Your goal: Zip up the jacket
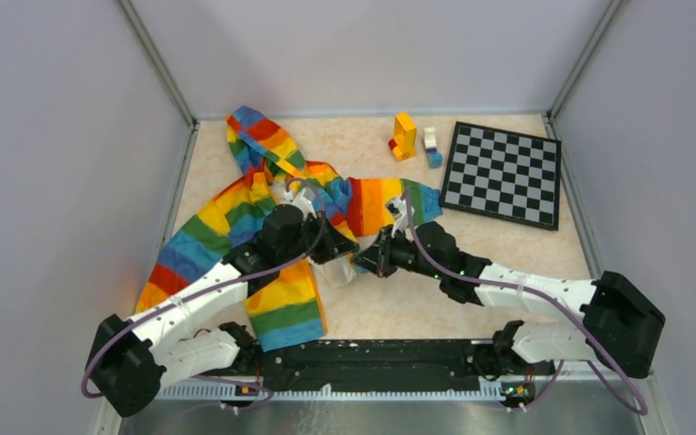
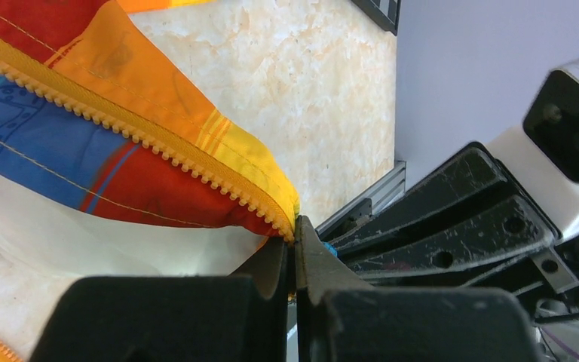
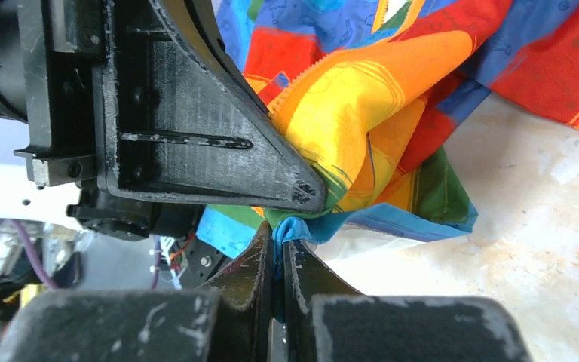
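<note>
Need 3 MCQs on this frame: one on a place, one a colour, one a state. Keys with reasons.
1. The zipper teeth on the jacket are: A black B orange C white
2. The chessboard lies: A far right of the table B under the jacket C between the arm bases
3. Jaws of the right gripper are: A wide open B shut on a block C shut on the jacket's hem
B: orange teeth edge the fabric. A: board sits at the far right corner. C: jaws pinch blue hem fabric.

Left claw [image 2: 295,230] pinches the jacket [image 2: 83,154] at zipper end.
</note>
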{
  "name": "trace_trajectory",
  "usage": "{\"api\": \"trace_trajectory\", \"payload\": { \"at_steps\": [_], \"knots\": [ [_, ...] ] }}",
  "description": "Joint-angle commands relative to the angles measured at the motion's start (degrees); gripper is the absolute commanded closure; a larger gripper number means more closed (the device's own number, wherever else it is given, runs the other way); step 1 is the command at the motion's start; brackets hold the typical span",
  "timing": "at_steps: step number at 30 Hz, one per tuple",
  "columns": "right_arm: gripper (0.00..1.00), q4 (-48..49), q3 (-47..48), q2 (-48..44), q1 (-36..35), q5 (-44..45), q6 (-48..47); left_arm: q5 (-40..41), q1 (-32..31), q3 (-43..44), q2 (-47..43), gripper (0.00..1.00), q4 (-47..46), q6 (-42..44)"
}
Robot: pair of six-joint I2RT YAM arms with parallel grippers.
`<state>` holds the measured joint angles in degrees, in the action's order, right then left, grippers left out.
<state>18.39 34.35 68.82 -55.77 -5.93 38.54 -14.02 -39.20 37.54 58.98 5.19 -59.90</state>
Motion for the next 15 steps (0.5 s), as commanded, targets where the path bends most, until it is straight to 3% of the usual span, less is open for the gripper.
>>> {"api": "trace_trajectory", "payload": {
  "at_steps": [1,4,9,15],
  "knots": [
    [1.0,16.1,-3.6,1.53,4.95,-11.65,4.22,-0.4,0.09,2.78,-1.08,1.0,-1.64,2.34],
    [1.0,22.39,-4.69,4.29,8.23,-19.7,8.42,-0.72,0.09,2.99,-1.34,1.0,-2.11,4.26],
    [1.0,24.73,-3.51,7.63,9.96,-26.7,16.45,0.3,0.09,3.21,-2.8,0.79,-1.83,10.39],
    [1.0,32.72,-6.82,9.95,11.47,-31.49,36.38,1.45,0.09,1.34,-6.03,0.56,-1.68,15.14]
  ]
}}
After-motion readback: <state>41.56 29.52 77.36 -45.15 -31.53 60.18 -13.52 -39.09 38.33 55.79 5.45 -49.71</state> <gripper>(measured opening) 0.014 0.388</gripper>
